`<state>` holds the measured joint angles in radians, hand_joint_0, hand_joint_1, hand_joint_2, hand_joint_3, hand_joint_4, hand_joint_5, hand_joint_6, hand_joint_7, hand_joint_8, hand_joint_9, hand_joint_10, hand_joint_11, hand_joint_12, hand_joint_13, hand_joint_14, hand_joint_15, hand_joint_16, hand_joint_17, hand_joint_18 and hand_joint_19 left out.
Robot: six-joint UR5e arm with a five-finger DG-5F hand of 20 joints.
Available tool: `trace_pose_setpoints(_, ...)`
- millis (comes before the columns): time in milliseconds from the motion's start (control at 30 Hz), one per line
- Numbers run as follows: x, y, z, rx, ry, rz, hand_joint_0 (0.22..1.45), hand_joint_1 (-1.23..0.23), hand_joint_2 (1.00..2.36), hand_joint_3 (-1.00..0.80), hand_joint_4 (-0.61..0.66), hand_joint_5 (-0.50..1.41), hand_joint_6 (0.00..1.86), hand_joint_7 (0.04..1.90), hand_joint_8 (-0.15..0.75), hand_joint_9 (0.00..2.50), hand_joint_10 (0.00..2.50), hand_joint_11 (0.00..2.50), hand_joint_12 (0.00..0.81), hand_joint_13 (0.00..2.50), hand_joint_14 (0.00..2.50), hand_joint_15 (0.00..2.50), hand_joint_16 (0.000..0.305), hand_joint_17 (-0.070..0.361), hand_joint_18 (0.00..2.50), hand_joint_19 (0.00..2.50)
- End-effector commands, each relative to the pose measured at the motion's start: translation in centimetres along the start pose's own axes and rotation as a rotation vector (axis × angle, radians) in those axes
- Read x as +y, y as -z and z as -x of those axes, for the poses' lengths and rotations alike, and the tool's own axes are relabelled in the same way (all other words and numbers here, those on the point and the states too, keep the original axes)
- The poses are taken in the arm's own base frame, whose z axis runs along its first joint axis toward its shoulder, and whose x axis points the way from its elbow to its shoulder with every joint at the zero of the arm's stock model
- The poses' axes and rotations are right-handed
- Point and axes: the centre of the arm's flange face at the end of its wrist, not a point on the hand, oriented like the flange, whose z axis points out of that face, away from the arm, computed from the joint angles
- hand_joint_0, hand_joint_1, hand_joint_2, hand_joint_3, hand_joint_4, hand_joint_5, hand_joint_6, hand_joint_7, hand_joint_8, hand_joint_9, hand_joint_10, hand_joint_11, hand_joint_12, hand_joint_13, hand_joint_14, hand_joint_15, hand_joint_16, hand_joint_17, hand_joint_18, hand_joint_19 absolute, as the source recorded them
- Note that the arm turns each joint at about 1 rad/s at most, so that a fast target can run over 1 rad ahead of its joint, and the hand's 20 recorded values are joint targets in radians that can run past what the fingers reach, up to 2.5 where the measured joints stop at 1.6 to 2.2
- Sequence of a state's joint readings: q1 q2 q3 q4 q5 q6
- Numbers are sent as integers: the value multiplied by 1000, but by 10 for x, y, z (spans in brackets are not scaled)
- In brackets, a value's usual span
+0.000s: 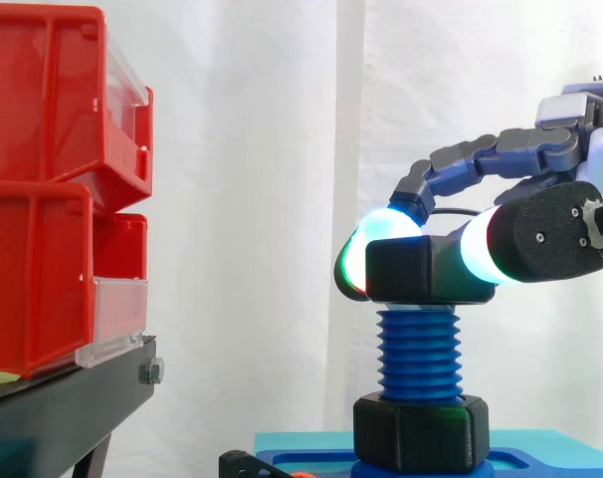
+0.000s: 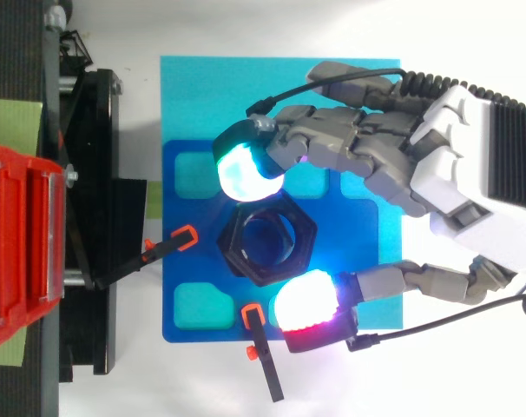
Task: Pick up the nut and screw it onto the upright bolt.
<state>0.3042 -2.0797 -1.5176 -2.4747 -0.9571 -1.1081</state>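
Side view: bolt threads [image 1: 418,354] under nut [image 1: 421,271]

lab test bench: white curtain [image 1: 262,199], red bins [image 1: 43,149] on black stand [image 1: 83,398], clamped blue plate [image 2: 172,248].

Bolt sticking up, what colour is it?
The bolt is blue; the side view shows it best.
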Motion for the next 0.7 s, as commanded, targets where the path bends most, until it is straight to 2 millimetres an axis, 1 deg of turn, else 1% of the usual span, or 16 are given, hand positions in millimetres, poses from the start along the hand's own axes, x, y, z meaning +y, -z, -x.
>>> trace_pose_setpoints(0, 1, 0, 0, 0, 2, 1, 577, -711, 1000, -500, 346, -158, 504, 984, 362, 761, 0, 16, 385, 747, 0, 0, 35, 79, 442, 19)
trace_pose_setpoints(333, 3, 0, -1, -4, 12, 10, 577, -708, 1000, -500, 352, -158, 504, 983, 361, 759, 0, 10, 388, 750, 0, 0, 36, 82, 453, 31)
trace_pose_setpoints(400, 1, 0, -4, -1, 14, 9, 577, -708, 1000, -500, 351, -158, 504, 980, 361, 758, 1, 9, 390, 751, 0, 0, 37, 82, 459, 39)
trace_pose_setpoints(433, 2, -3, -8, -3, 10, 9, 577, -710, 1000, -500, 351, -158, 503, 980, 364, 761, 0, 16, 390, 751, 0, 0, 37, 82, 459, 29)
trace_pose_setpoints(600, 5, -7, -6, -10, 3, 11, 577, -710, 1000, -500, 351, -158, 503, 982, 363, 759, 0, 16, 389, 752, 0, 0, 37, 84, 459, 26)
trace_pose_setpoints(667, 4, -7, -7, -2, 5, 8, 577, -708, 1000, -500, 350, -158, 504, 979, 363, 760, 0, 16, 390, 753, 0, 0, 37, 84, 460, 28)
